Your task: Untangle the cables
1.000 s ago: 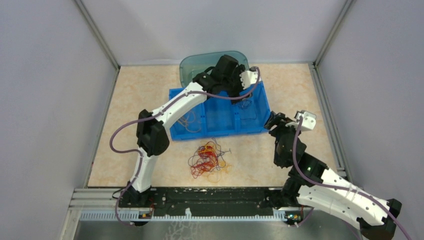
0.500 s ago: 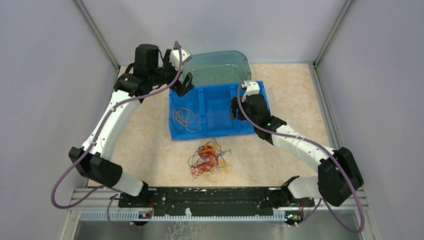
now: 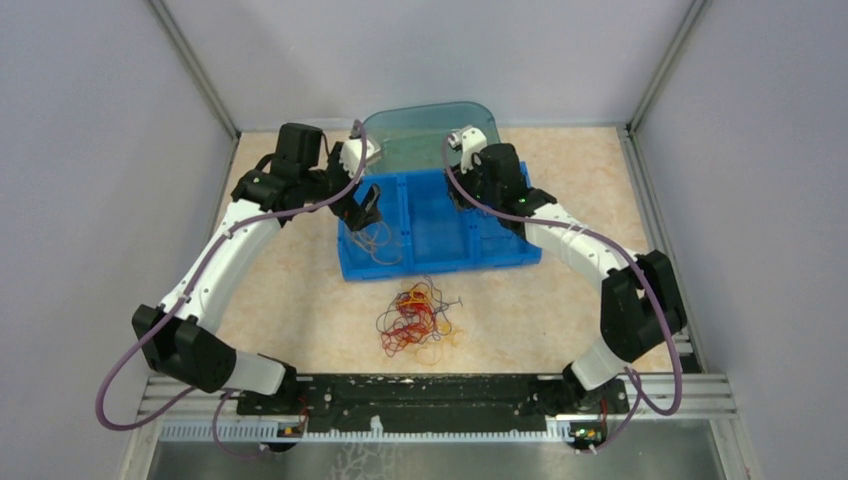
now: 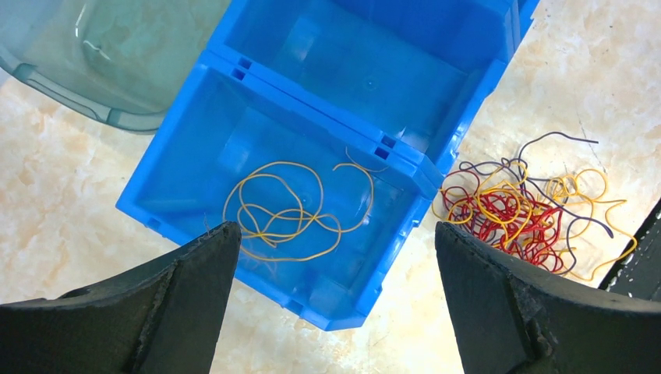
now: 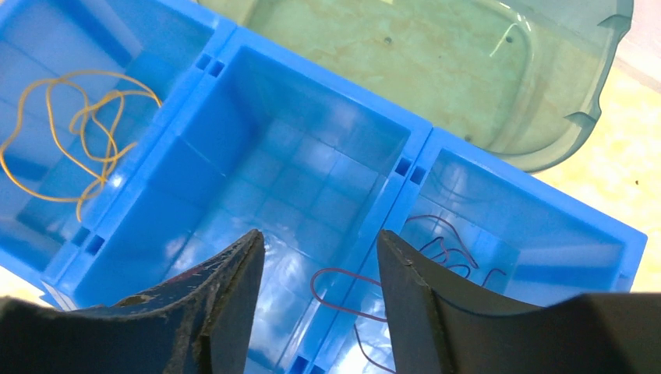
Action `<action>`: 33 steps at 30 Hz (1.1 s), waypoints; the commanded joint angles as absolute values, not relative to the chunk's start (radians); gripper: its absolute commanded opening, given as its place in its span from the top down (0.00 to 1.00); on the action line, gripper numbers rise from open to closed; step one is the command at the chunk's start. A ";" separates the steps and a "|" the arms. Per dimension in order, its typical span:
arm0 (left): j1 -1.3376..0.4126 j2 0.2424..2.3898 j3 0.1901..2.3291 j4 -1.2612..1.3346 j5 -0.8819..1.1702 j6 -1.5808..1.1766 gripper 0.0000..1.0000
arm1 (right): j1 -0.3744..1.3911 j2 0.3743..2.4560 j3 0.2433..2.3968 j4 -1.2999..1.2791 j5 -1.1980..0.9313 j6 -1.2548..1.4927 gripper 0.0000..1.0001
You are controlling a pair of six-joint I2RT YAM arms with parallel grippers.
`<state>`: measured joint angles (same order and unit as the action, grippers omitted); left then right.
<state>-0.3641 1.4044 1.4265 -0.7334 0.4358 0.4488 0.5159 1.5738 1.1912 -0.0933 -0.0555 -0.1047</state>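
Blue three-compartment bin [image 3: 440, 265], translucent teal tray [image 3: 420, 137] behind, beige tabletop [image 3: 300, 300]

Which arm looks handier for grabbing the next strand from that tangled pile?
Probably the left. The left gripper is wide open and empty, and its camera sees the tangled cables beside the blue bin. The right gripper, also empty, looks only into the bin.

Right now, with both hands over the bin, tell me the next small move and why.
Probably close the right hand on the dark red cable that hangs over the bin's divider. That hand is open and empty above the bin, and the cable lies partly outside its compartment.
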 commanded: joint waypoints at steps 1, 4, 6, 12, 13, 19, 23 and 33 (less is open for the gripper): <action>-0.357 1.358 1.422 -0.710 0.459 0.447 0.00 | 0.511 1.589 1.232 -0.181 -0.065 -0.224 0.48; -0.355 1.357 1.420 -0.702 0.458 0.442 0.00 | 0.510 1.573 1.199 -0.181 -0.066 -0.251 0.49; -0.356 1.361 1.420 -0.695 0.456 0.433 0.00 | 0.510 1.572 1.190 -0.182 -0.068 -0.258 0.49; -0.356 1.357 1.427 -0.689 0.475 0.426 0.01 | 0.510 1.594 1.191 -0.196 -0.084 -0.271 0.49; -0.356 1.354 1.427 -0.684 0.474 0.426 0.00 | 0.511 1.595 1.189 -0.192 -0.085 -0.271 0.49; -0.355 1.353 1.435 -0.671 0.460 0.426 0.00 | 0.511 1.605 1.186 -0.182 -0.059 -0.271 0.71; -0.353 1.351 1.428 -0.650 0.457 0.428 0.00 | 0.511 1.608 1.186 -0.189 -0.057 -0.273 0.72; -0.351 1.348 1.448 -0.648 0.461 0.418 0.00 | 0.510 1.605 1.181 -0.182 -0.055 -0.275 0.73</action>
<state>-0.3611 1.3758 1.4242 -0.6727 0.4484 0.4320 0.5159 1.6051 1.1843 -0.2108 -0.0597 -0.2668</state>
